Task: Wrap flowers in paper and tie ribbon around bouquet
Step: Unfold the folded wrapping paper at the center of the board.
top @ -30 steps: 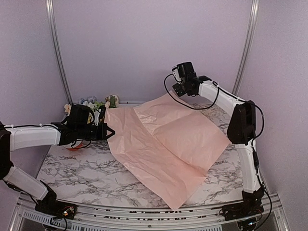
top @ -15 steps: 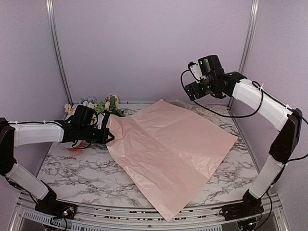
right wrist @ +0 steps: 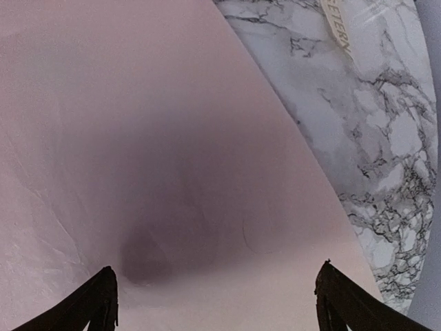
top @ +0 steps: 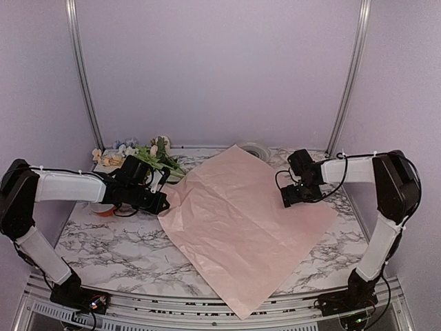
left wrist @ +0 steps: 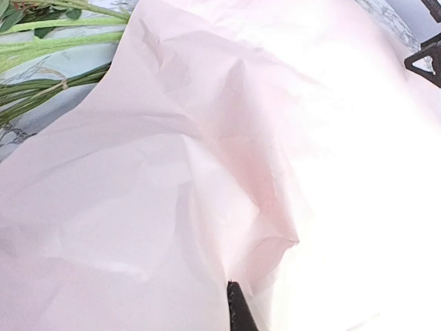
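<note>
Your left gripper [top: 162, 201] is closed tight on the left edge of the paper [top: 241, 227]. In its wrist view the pink sheet puckers and gathers toward the one dark finger tip that shows at the bottom. Your right gripper [top: 286, 198] has its jaws spread wide and holds nothing. Its wrist view shows both tips far apart over the right part of the sheet, with a dark shadow on the pink between them. You cannot tell from these views whether the tips touch the sheet.

Nearest you, one corner of the paper reaches the front edge of the marble table [top: 103, 241]. From there the sheet lies spread like a diamond across the middle, creased and raised a little on the left where you grip it. Off its right edge, a strip of the ribbon [right wrist: 337, 27] lies on the marble, with dark lettering on it. Farther back on the left lie the flowers [top: 148, 157], their green stems running up to the paper's raised edge. At the far edge sits a round roll of ribbon, right at the sheet's far corner.
</note>
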